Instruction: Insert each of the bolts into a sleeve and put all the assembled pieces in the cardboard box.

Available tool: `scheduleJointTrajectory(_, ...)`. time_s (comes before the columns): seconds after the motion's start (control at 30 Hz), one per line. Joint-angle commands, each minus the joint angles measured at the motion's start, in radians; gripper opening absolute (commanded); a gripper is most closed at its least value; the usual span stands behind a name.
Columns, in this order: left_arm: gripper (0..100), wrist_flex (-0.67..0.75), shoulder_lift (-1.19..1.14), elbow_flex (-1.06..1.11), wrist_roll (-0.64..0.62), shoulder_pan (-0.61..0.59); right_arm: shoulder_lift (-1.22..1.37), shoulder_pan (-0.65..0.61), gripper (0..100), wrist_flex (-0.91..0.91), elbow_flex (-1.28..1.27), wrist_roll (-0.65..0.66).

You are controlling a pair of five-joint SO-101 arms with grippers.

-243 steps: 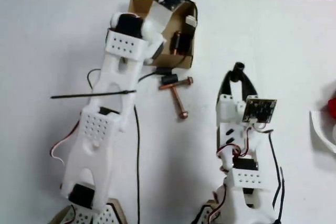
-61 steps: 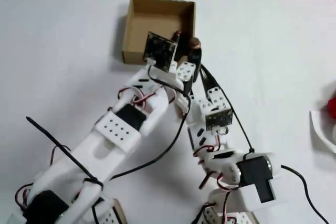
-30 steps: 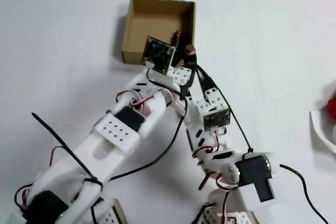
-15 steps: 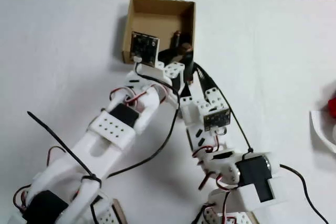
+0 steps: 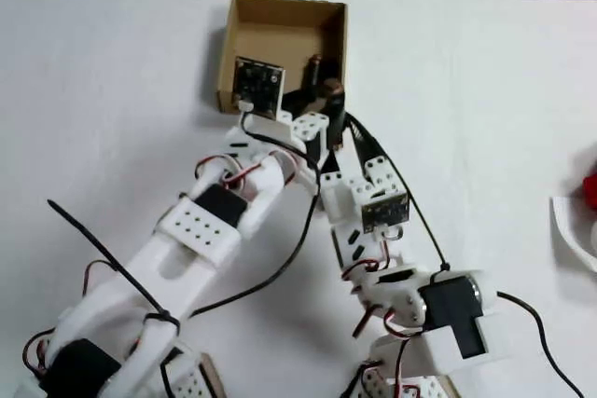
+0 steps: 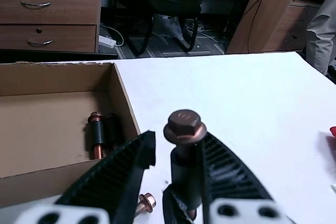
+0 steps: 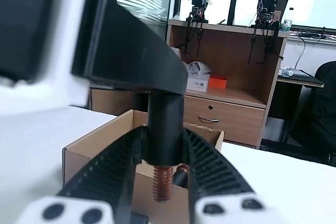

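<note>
Over white table [image 5: 485, 90] by cardboard box [image 5: 270, 39]: sleeved bolt [image 7: 165, 129] tight between right fingers [image 7: 210, 166], left fingers [image 6: 126, 171] seemingly apart.

Copper bolt [image 6: 182, 125] upright in black sleeve [image 6: 186, 178]; assembled piece [image 6: 96, 136] inside cardboard box [image 6: 52, 78].

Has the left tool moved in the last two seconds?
Yes. The left tool has shifted leftward along the near wall of the cardboard box, toward its left corner.

White table [image 5: 485, 62], cardboard box [image 5: 270, 39] at its far side, loose bolt [image 6: 147, 202] just beside the box
</note>
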State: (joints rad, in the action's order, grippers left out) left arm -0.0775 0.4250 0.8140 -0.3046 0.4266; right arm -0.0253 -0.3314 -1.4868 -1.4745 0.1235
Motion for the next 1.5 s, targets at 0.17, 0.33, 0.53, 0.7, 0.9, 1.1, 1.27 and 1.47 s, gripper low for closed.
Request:
scheduleJointTrajectory(0.17,29,-0.098,0.011,-0.051,0.049,0.031,-0.012,-0.001,2.0,-0.008,0.035,0.000)
scheduleJointTrajectory(0.33,29,-0.095,0.012,-0.081,0.048,0.034,-0.012,0.001,2.0,-0.008,0.035,0.000)
scheduleJointTrajectory(0.53,29,-0.098,0.012,-0.162,0.051,0.020,-0.012,0.004,2.0,-0.008,0.035,0.000)
scheduleJointTrajectory(0.7,29,-0.098,0.015,-0.226,0.051,0.006,-0.007,0.004,2.0,-0.008,0.035,0.000)
scheduleJointTrajectory(0.9,29,-0.098,0.123,-0.291,0.049,-0.074,-0.004,0.005,2.0,-0.002,0.044,0.000)
scheduleJointTrajectory(1.1,29,-0.350,0.215,-0.286,0.049,-0.302,-0.012,0.053,2.0,0.139,0.163,-0.003)
scheduleJointTrajectory(1.27,29,-0.646,0.238,-0.266,0.051,-0.539,-0.012,0.067,2.0,0.407,0.325,-0.003)
scheduleJointTrajectory(1.47,29,-0.618,0.206,-0.070,0.051,-0.612,-0.018,0.058,2.0,0.693,0.532,-0.005)
